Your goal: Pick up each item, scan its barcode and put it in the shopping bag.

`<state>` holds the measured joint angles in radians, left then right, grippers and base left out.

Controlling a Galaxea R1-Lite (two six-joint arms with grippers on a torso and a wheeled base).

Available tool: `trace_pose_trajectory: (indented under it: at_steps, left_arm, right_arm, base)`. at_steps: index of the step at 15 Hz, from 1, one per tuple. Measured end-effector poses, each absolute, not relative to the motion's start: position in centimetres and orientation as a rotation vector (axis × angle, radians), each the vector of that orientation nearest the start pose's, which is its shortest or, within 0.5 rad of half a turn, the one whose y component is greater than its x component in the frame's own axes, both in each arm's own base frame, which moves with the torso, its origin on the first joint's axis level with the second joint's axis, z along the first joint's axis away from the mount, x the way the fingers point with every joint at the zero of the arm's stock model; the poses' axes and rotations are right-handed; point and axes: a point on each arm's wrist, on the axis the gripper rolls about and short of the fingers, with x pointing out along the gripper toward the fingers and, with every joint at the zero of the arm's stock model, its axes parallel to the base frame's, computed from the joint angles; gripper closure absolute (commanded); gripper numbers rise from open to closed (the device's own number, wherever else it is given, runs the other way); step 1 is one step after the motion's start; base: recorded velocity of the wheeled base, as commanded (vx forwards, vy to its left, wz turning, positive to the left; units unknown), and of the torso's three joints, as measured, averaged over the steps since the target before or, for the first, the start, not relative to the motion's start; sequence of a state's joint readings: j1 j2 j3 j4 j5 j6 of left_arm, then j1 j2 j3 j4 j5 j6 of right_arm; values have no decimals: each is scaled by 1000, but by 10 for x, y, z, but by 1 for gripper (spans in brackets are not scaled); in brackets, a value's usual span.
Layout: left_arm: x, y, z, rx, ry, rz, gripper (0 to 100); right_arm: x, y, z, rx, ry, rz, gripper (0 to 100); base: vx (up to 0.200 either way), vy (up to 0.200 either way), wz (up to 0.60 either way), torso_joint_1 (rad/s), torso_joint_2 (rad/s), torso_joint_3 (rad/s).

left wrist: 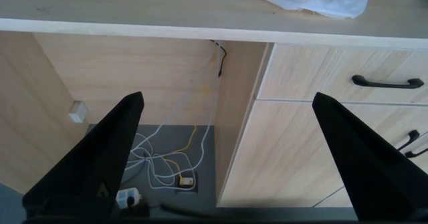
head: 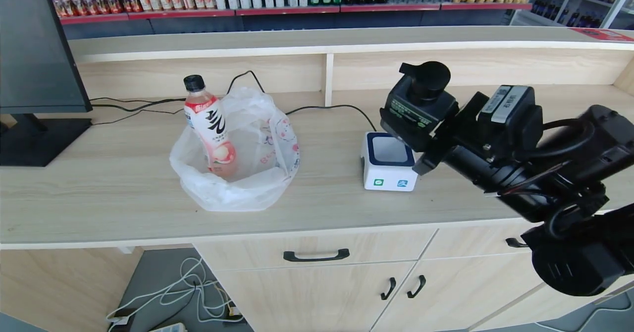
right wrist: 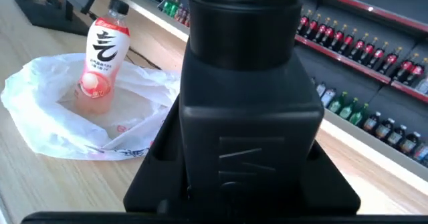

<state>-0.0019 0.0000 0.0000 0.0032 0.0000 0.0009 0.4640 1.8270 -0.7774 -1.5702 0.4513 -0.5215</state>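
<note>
My right gripper (head: pixel 438 130) is shut on a black bottle (head: pixel 417 105) with a black cap and a green-printed label, held tilted just above the scanner (head: pixel 389 166), a small white box with a blue-rimmed window. Up close, the black bottle (right wrist: pixel 249 97) blocks most of the right wrist view. The white plastic shopping bag (head: pixel 247 183) lies open at the counter's middle with a pink drink bottle (head: pixel 208 129) leaning inside it. The bag (right wrist: pixel 47 110) and drink bottle (right wrist: pixel 103 57) lie to the left of the held bottle. My left gripper (left wrist: pixel 227 177) hangs open below the counter's front edge, empty.
A dark monitor (head: pixel 34 49) on its stand fills the counter's left end, with black cables (head: pixel 138 105) running along the back. A raised wooden ledge (head: pixel 327 49) borders the rear. Drawers and cabinet doors (head: pixel 317 255) sit under the counter. Shelves of bottles line the far wall.
</note>
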Motion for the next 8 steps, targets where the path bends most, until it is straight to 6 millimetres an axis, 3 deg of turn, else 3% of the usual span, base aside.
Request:
trace_pose_trajectory:
  at_steps: [8]
  left_arm:
    - [-23,0,75,3,5,-1,0]
  right_arm:
    - [311,153,210,-665,-866,827,100]
  base:
    - [0,0,0,0,0,0]
